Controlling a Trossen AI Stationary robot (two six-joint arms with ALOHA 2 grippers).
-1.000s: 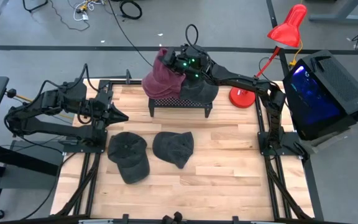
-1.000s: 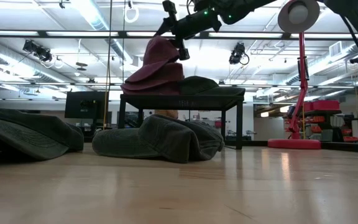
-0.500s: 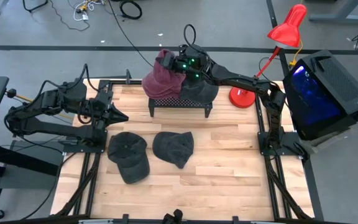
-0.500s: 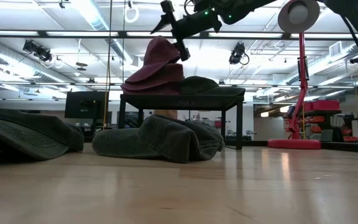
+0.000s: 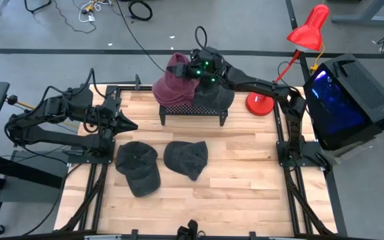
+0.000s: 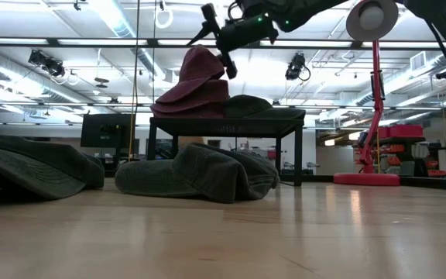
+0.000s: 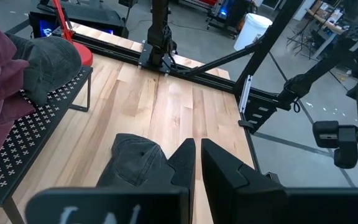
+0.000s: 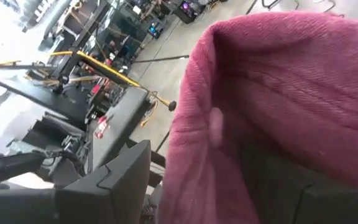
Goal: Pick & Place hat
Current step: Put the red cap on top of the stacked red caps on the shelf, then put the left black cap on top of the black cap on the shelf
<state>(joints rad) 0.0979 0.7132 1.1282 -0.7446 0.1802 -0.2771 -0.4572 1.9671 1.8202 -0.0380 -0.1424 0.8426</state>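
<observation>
Right gripper (image 6: 217,40) jaws spread over maroon hat (image 5: 172,85), which sits on the black stand (image 5: 192,111) beside a dark hat (image 5: 213,97). The right wrist view shows fingers straddling its fabric. Left gripper (image 5: 131,125) closed, empty, near table's left edge

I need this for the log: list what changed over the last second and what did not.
The right gripper opened its fingers around the maroon hat, letting it go onto the black stand, and turned slightly, almost in place. The maroon hat rests there beside a dark hat. The left gripper stayed shut and parked; both dark hats on the table did not move.
</observation>
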